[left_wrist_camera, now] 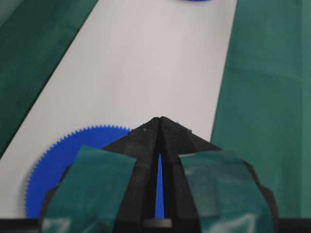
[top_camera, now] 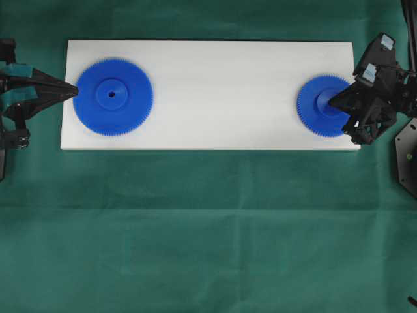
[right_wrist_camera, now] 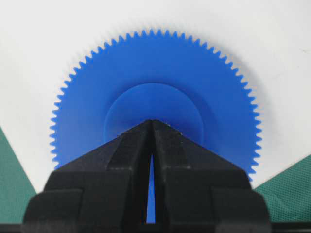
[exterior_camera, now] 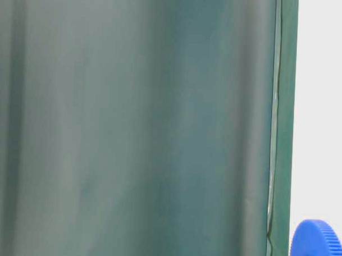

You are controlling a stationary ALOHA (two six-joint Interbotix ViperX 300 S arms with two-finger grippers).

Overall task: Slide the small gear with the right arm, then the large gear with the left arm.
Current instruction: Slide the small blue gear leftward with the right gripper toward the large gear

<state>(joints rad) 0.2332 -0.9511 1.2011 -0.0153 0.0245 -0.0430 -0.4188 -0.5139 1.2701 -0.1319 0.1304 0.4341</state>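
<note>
Two black arms reach in from opposite ends of a white board that lies on the green cloth covering the worktop. The left arm is raised and points along the board's length; its end effector, wrapped with teal patches, has its fingers pressed together into a point, with only a thin slit between them further back. From overhead, that tip overlaps the toothed rim of the large gear at the gear's outer side. In the left wrist view the same closed point sits over the gear, which shows beneath and beside it; nothing is clamped between the fingers.

The right arm comes in from the other end, angled slightly. Its end effector is likewise closed to a point, and holds nothing. From overhead the tip lies over the small gear, at its raised hub. The right wrist view shows the tip resting over the middle of that round hub, with the gear's teeth fanning around it.

Both gears lie flat on the board, well apart, the large one near the left end and the small one near the right end. At table level, a piece of a blue toothed rim shows against the white board.
</note>
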